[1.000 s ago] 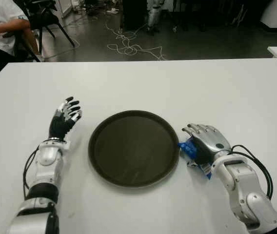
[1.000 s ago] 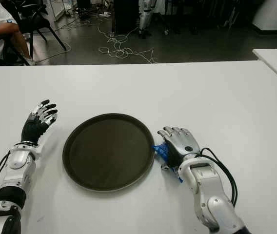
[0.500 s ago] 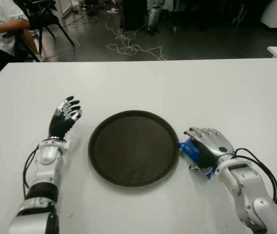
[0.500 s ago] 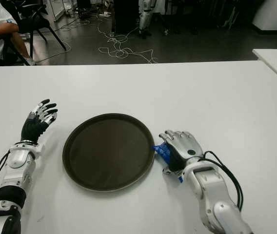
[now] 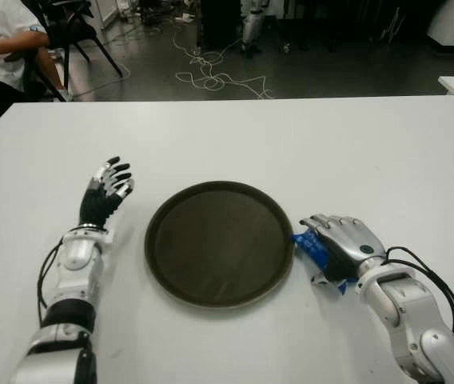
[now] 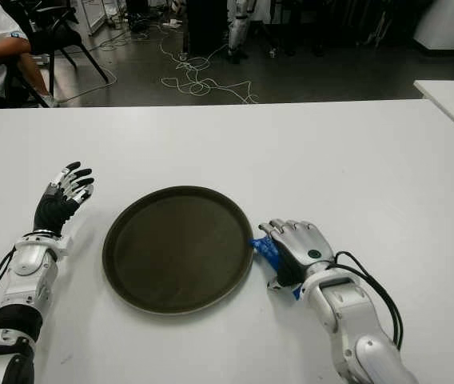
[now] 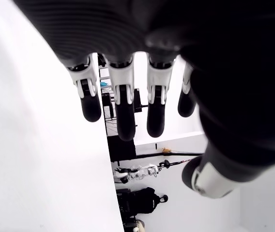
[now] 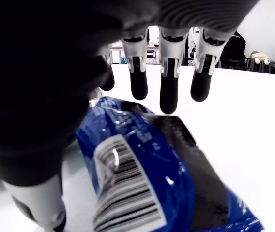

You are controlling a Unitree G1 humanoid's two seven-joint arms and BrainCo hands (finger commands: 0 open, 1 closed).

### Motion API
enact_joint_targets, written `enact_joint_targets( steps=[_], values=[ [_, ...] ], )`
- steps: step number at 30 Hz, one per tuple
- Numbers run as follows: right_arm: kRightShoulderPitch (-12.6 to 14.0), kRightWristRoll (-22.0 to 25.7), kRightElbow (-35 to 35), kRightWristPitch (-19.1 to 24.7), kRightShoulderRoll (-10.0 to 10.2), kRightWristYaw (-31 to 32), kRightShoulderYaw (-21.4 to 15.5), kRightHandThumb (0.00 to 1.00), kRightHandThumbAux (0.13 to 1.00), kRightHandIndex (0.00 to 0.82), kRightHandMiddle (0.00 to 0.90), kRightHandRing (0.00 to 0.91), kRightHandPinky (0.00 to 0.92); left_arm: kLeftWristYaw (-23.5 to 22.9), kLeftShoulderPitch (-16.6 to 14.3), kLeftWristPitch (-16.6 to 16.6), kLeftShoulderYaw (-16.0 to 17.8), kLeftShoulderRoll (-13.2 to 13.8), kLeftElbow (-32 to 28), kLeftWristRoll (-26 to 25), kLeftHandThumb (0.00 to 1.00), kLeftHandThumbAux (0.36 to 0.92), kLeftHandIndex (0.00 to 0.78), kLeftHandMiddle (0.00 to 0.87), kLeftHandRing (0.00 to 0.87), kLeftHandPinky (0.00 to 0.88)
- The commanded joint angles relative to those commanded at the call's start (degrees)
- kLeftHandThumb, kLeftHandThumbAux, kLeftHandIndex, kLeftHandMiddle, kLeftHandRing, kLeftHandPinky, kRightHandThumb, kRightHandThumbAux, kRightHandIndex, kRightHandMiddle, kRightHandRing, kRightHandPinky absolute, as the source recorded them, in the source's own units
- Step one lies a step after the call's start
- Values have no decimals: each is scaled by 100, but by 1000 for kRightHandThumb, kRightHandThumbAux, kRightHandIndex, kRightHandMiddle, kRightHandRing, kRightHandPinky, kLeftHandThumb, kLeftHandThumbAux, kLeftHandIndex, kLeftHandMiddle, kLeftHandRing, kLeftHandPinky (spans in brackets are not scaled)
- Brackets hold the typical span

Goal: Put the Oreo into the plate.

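Palm-down, right robot hand [image 5: 344,245] over Oreo [image 5: 310,246]

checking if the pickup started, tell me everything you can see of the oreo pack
The Oreo pack is a blue, glossy plastic wrapper with a white barcode panel and a dark cookie picture. It lies on the white table just right of the dark round plate, outside its rim. The right hand is over it, palm down, fingers extended above the wrapper rather than closed on it; only the pack's ends show past the hand in the eye views. Whether the palm touches it cannot be told.
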Motion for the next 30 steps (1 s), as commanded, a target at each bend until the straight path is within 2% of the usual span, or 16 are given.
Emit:
enact_joint_targets(
  steps=[6, 12, 22, 30],
  values=[
    [58, 115, -77, -26, 1, 29, -86, 0, 783, 115, 341, 398, 332, -31, 29, 7, 3, 22, -50, -10, 102, 720, 111, 191, 165, 115],
    [74, 184, -177, -1, 31, 148, -128, 0, 768, 105, 307, 380, 300, -30, 47, 28, 2, 26, -107, -3, 102, 724, 110, 190, 165, 129],
    [103, 234, -199, -137, -17, 132, -156, 0, 766, 94, 369, 436, 332, -86, 51, 94, 74, 17, -124, -90, 115, 737, 98, 186, 163, 130],
    [169, 312, -152, -261, -17, -33, -204, 0, 782, 129, 414, 469, 358, -141, 78, 57, 126, 21, -140, -125, 116, 755, 105, 183, 160, 140]
  ],
)
